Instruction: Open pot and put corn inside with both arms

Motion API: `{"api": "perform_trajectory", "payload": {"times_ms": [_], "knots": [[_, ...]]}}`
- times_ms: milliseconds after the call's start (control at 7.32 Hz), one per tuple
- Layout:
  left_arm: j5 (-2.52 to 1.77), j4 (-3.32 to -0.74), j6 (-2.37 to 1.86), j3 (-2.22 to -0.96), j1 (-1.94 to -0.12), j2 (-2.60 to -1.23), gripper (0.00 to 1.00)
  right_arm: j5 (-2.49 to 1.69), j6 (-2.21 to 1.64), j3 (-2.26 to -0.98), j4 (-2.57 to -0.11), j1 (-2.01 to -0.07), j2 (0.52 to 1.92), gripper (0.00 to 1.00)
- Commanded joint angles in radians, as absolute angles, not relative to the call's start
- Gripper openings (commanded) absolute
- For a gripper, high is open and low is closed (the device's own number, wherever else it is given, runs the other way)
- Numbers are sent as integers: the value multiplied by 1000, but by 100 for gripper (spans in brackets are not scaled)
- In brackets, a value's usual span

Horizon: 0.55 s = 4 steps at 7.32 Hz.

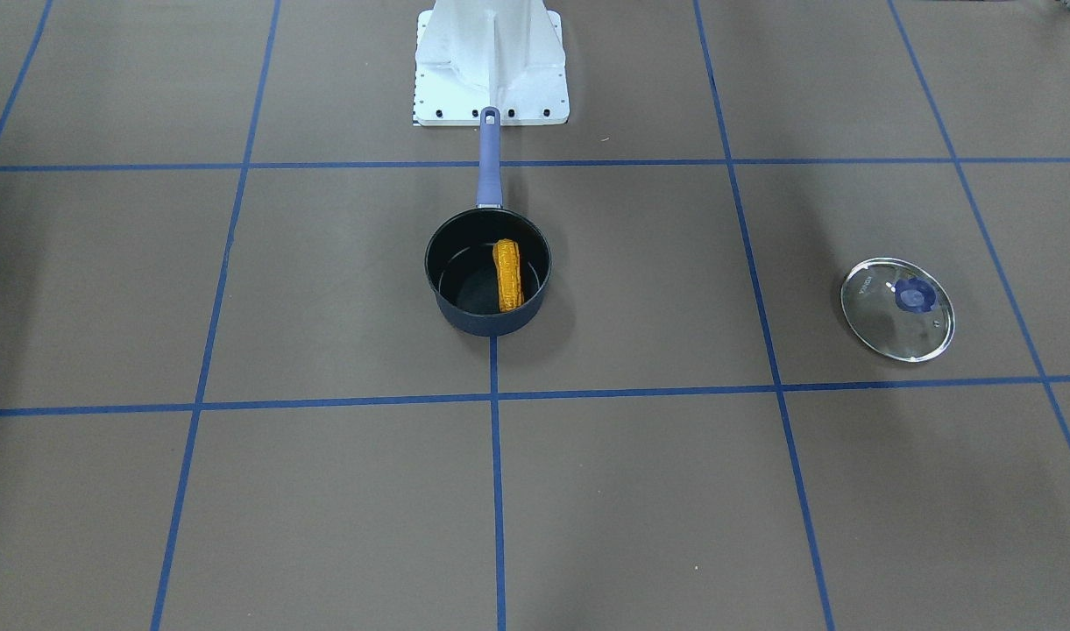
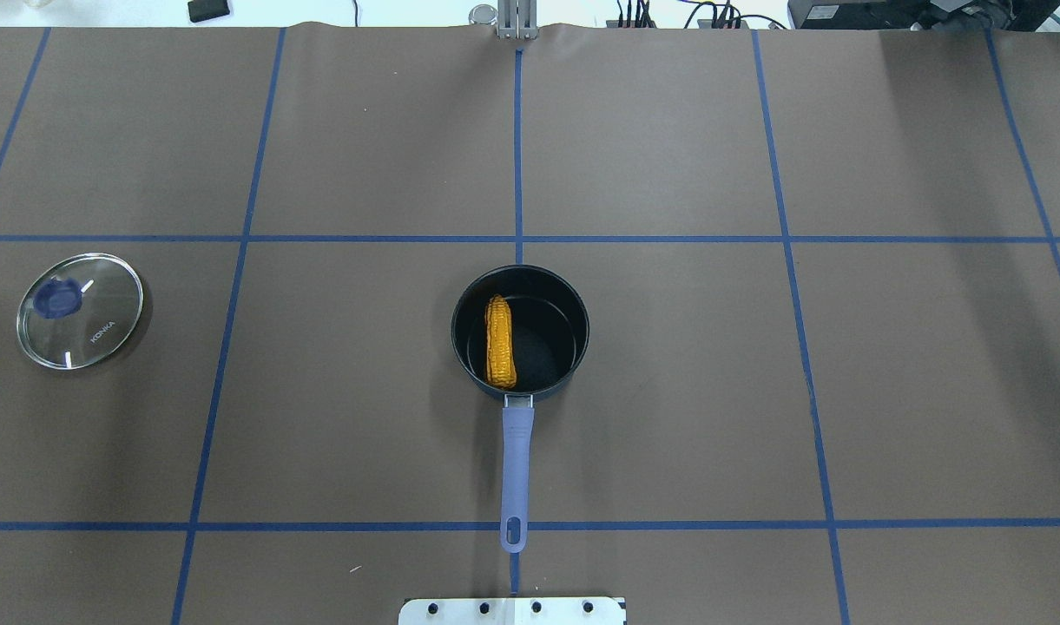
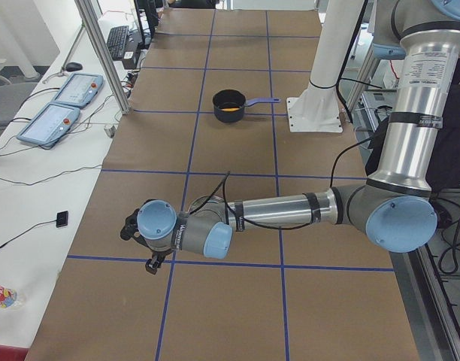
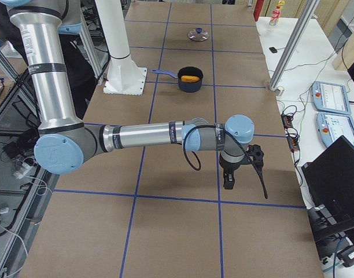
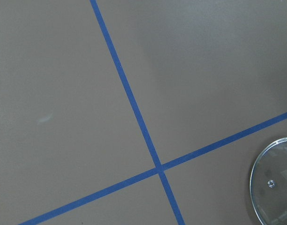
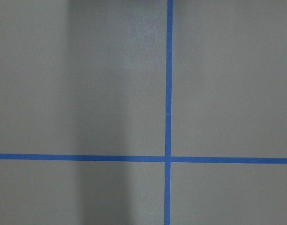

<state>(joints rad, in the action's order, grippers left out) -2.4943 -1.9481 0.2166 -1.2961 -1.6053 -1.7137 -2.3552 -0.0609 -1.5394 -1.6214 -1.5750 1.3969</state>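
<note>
Both arms (image 3: 275, 210) outstretched (corn (image 2: 499, 340) in pot (image 2: 584, 334))

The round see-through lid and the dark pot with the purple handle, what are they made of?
The round clear lid looks like see-through glass with a shiny metal rim. The dark round pot seems to be coated metal, black inside. Its long purple handle looks like smooth plastic, perhaps rubbery.

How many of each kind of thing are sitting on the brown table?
pot: 1
corn: 1 (lying inside the pot)
glass lid: 1 (off to the side, away from the pot)
Total: 3
</note>
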Motion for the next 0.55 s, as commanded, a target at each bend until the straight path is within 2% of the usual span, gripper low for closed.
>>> {"api": "perform_trajectory", "payload": {"times_ms": [0,410], "knots": [[-2494,-1950,216,-1298,-1605,-1715,98,-2362,-64,-1548,-1621,-1575,1407,100],[-2493,-1947,213,-1299,-1605,-1727,98,-2359,-74,-1664,-1637,-1588,1454,100]]}}
